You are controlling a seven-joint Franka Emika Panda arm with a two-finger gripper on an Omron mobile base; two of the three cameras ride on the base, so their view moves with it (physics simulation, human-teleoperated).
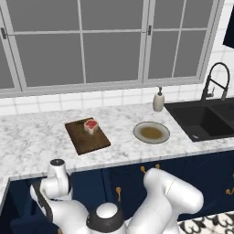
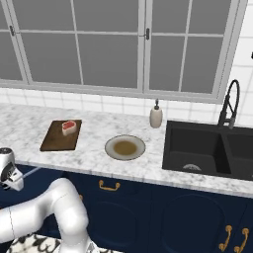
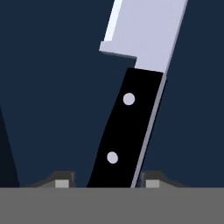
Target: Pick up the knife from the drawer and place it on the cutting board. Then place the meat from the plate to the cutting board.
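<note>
In the hand view one knife (image 3: 127, 127) lies on the navy floor of the drawer (image 3: 48, 87), its long axis running from 6 o'clock up to 12, tilted slightly toward 1; the black handle with two pale rivets is nearest, the silver blade points away. The pincer (image 3: 107, 181) straddles the handle end, its two fingertips (image 3: 62, 180) standing off either side with gaps showing, so no grip is visible. On the marble desk (image 1: 36, 137), one cutting board (image 1: 87, 136) carries one meat (image 1: 91, 125) chunk; one plate (image 1: 151, 133) sits at its 3 o'clock.
</note>
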